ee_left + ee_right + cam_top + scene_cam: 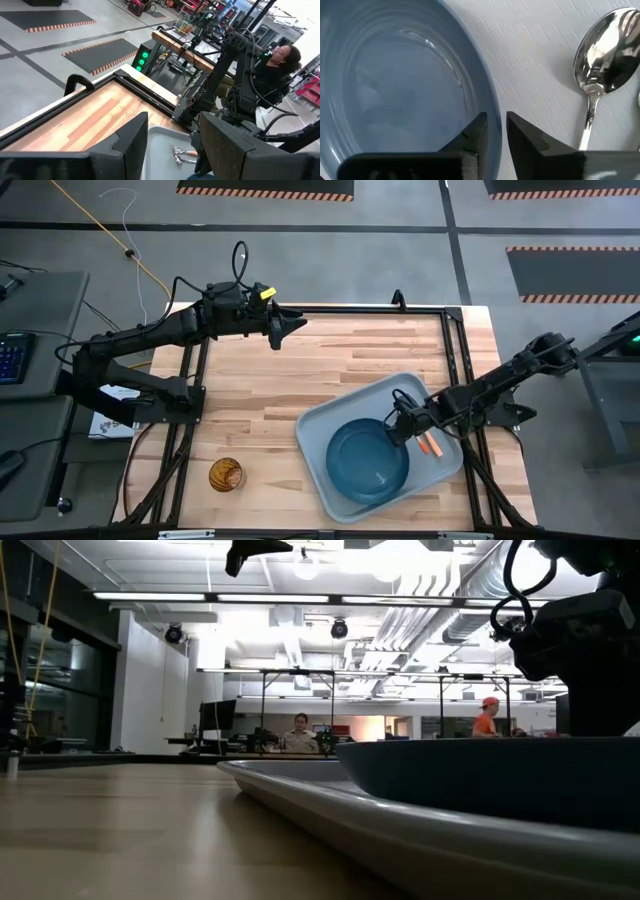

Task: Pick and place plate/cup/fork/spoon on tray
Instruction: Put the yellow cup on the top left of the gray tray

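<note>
The dark teal-blue plate (368, 462) lies in the pale grey-blue tray (330, 430) at the table's near right. My right gripper (400, 426) is low over the plate's far right rim and opening around it. The spoon (600, 55) and the orange-handled fork (432, 446) lie in the tray just right of the plate. The amber cup (226, 474) stands on the table near the front left. My left gripper (292, 325) is open and empty, raised over the table's far left part. My right gripper straddles the plate's raised rim (491, 112) on the side toward the spoon. One finger (476, 134) is inside the plate and the other finger (530, 140) is outside, over the tray. The fingers point down, slanting in from the table's right. The plate sits level in the tray.
Black frame rails (455, 360) run along the table's edges. Bare wooden table (300, 380) lies between the cup, the tray and the left arm. People sit and stand in the room beyond the table (300, 732).
</note>
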{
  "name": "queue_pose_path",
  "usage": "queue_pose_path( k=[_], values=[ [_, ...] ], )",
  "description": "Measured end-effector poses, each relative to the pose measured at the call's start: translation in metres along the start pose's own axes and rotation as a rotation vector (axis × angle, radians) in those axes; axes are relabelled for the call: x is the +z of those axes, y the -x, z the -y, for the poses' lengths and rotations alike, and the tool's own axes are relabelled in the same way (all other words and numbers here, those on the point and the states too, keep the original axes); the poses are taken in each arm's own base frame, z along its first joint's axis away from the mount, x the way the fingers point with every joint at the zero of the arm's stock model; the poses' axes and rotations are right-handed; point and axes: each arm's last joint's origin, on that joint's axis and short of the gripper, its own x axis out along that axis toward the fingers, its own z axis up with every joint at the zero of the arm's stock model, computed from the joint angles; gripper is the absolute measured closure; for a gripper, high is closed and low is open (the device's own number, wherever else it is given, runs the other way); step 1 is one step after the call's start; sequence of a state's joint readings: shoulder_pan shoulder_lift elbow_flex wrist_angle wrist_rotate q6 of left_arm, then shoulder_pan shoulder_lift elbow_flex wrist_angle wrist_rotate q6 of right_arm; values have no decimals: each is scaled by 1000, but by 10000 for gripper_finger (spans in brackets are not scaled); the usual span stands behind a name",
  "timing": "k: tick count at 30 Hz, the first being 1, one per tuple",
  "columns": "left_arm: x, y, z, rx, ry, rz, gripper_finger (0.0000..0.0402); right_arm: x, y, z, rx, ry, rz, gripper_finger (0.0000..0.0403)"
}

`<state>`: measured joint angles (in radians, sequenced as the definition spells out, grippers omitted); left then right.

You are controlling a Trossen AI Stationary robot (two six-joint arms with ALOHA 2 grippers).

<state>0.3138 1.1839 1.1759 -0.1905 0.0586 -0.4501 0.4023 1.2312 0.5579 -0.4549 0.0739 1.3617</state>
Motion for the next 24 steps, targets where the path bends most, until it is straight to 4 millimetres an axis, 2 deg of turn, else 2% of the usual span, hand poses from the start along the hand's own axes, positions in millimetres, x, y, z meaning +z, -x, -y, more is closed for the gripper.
queue_pose_path(
  k=[7, 10, 14, 18, 22, 24],
  values=[
    [0, 0, 0, 0, 0, 0, 231, -1, 6, 0, 10, -8, -40, 282],
    [0, 0, 0, -2, 0, 4, 231, 0, 21, 0, -2, 11, -39, 245],
    [2, 0, 1, -8, -1, 17, 231, 3, 51, 2, -18, 38, -17, 201],
    [2, 0, 1, -11, -1, 22, 231, 8, 79, 3, 62, 22, 97, 177],
    [2, 0, 2, -24, 26, 20, 231, 15, 97, -1, 201, -12, 319, 174],
    [5, 0, 4, -88, 89, 31, 231, 19, 103, -4, 246, -1, 431, 175]
  ],
)
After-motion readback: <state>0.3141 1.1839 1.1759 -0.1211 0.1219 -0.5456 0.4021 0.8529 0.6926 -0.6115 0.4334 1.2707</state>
